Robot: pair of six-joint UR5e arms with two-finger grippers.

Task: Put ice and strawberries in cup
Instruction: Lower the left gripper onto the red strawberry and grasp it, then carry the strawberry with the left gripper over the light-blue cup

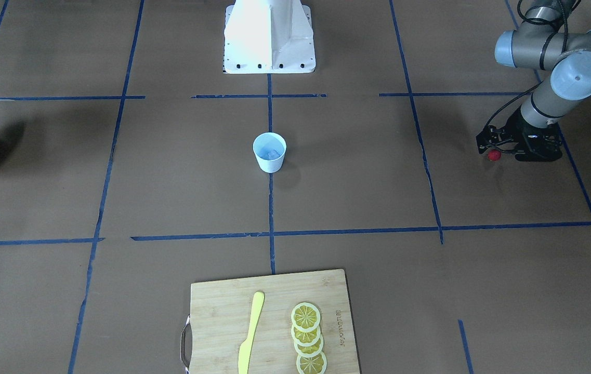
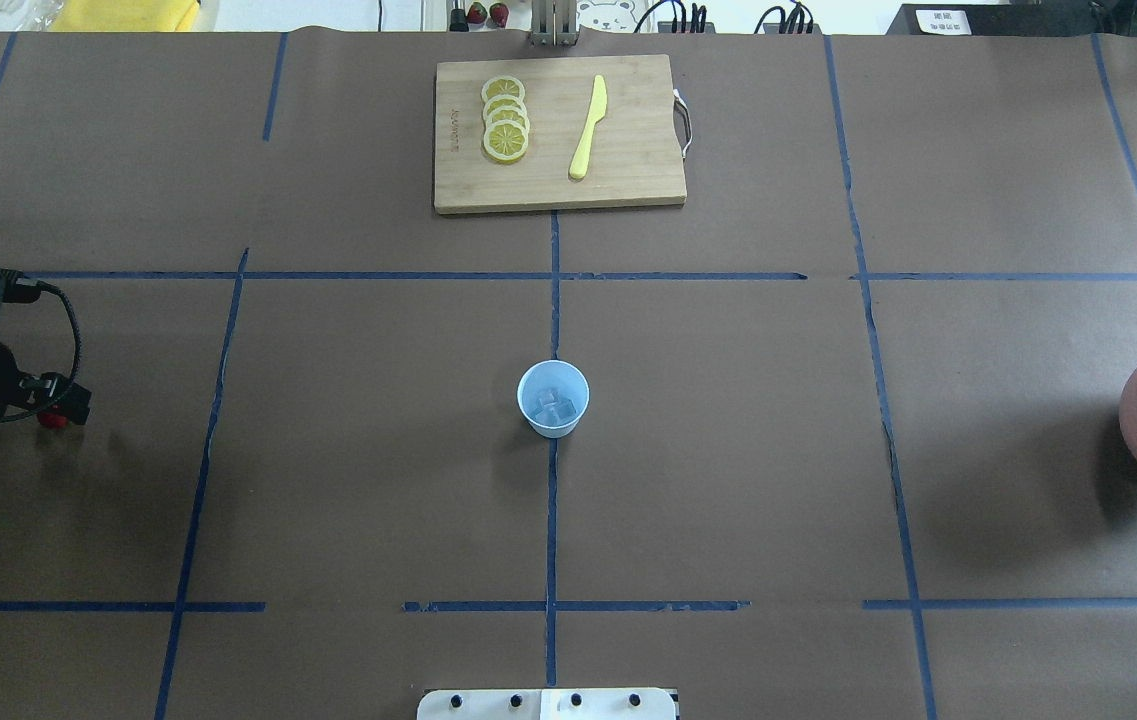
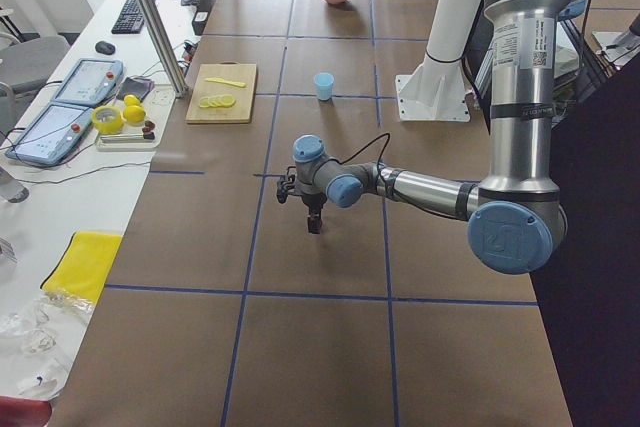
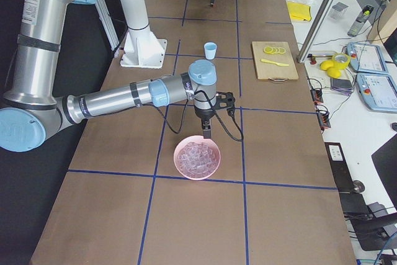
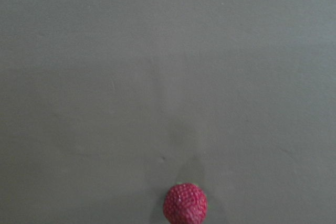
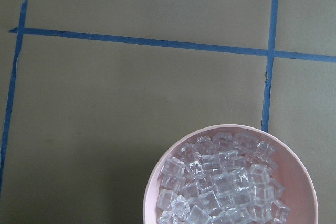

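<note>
Looking outward from the left tool: it sits at the left edge of the overhead view, about mid-height, pointing down at the bench, and the berry is right at its tip. In the front view it looks loose there, with the tool open to well over the berry's width. It's tiny in that view though, and the wrist cam shows no fingers at all, just the berry at bottom centre with bare bench above it. Can't tell if the tool's touching the bench or just off it.

What the next move turns on, I reckon: the cup lies straight to the right of that tool in the overhead view. It's dead centre on the middle tape line, with one more tape line crossed on the way, so well apart. It's nearly the same height in frame, so once the berry's gripped, basically a sideways carry and then a drop from above. The cup is upright, mouth up, with ice already in the bottom, so the berry looks like the half that's left.

Further right again, the bowl of spare cubes is at the right edge. The right tool hangs just by its rim in the side view, and there's no telling if it's open, closed or holding anything. Left arm is plainly the one for this.
</note>
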